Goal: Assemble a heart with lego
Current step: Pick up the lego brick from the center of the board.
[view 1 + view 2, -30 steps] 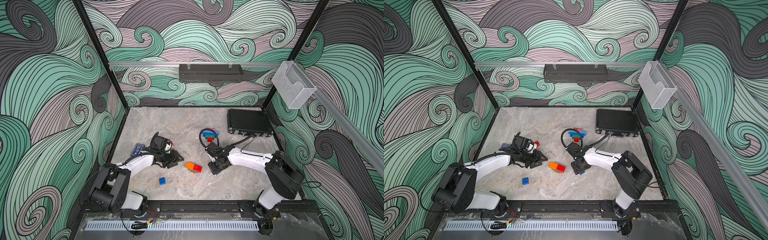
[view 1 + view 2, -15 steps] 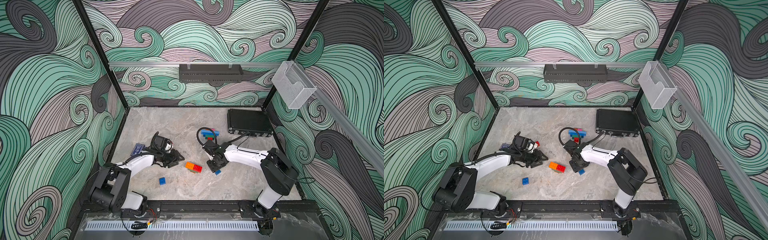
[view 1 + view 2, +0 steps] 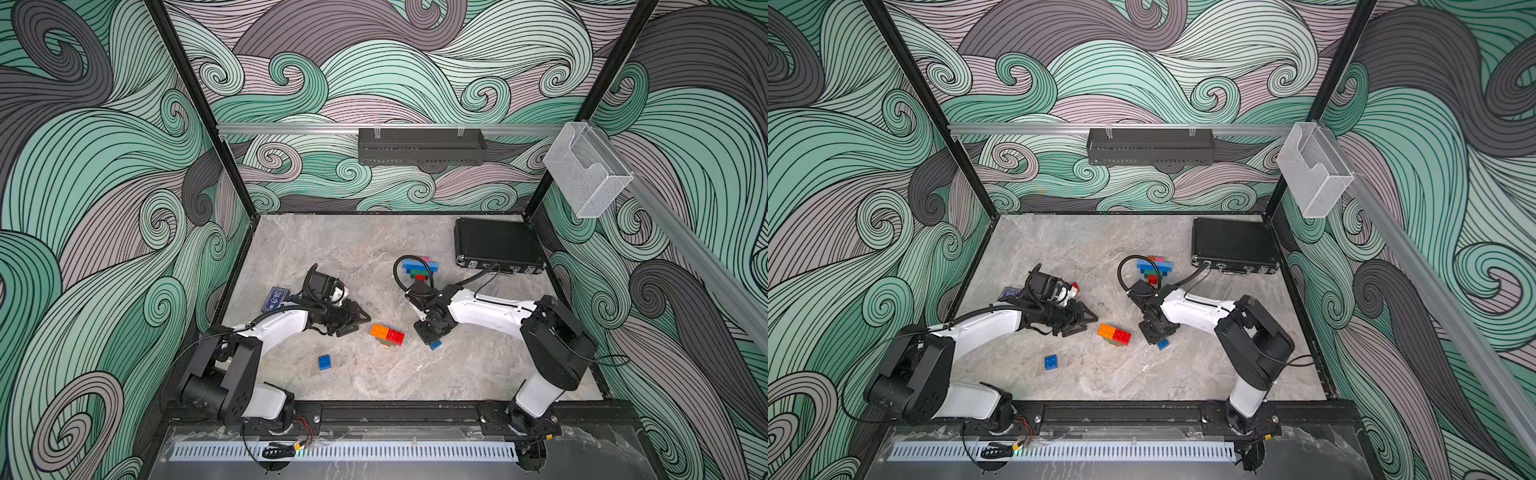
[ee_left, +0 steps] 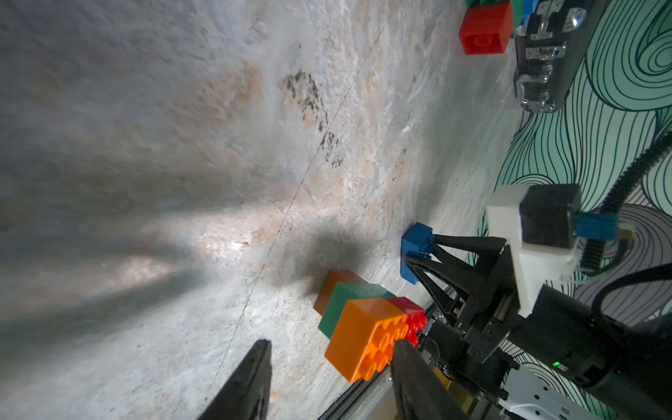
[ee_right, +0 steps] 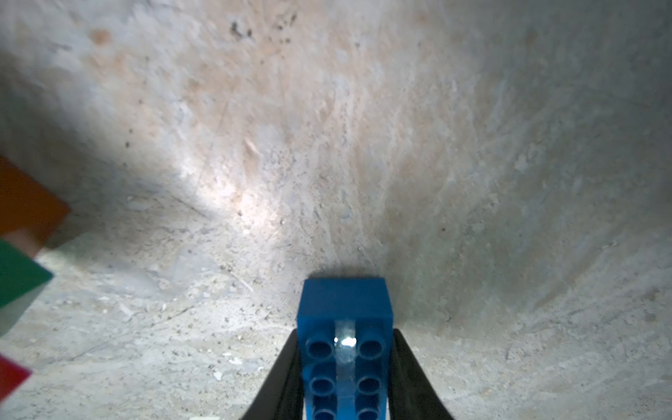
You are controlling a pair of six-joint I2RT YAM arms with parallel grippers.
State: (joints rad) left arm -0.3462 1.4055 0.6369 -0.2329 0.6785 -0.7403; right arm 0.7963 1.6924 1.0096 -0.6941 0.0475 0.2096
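Right gripper (image 5: 345, 332) of mine is closed firmly across the narrow width of a dark blue brick (image 5: 345, 302) sitting on the table (image 5: 327, 145), near the orange-red-green stack (image 3: 387, 334), I believe so that studs and underside stay free for joining.

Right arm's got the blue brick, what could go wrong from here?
The right pincer holds the blue brick with its far end jutting out, so it might pivot or slip on lifting. The open left pincer sits close to the orange-red cluster and could nudge it. The right arm's cable loops beside the built stack; it may snag.
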